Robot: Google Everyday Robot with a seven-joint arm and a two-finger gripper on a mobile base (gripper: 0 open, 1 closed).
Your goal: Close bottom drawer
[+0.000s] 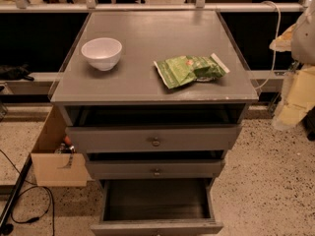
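Nothing done yet, to judge by the layout. Low and far left of the gripper, at the foot of the grey cabinet, stands the bottom drawer, pulled well out with its dark inside bare and seemingly empty. Front panel right at the lower border of the view, knob not made out. Gripper parked high at the right edge, well apart from the drawer and touching nothing of the cabinet. Not clenched but released. All of the work left, then: bring the gripper down and leftward to the drawer front, then push it straight in until flush with the carcass.

Also left of the gripper and lower, above the task's drawer: top drawer and middle drawer, each partly out with a dark gap above. Not to be touched; worth minding on the way down, since both fronts jut into the likely path to the lowest one.

At the gripper's lower end, its own pale yellow fingers, off the cabinet's right flank. Far across on the other side, an open cardboard box against the cabinet's left flank, clear of the drawer's travel.

On the cabinet top, left of the gripper and a little lower: a green snack bag, lying flat on the nearer side, and a white bowl farther off, upright. Neither in the way.

Farthest from the gripper, a black cable on the floor at lower left, no hindrance.
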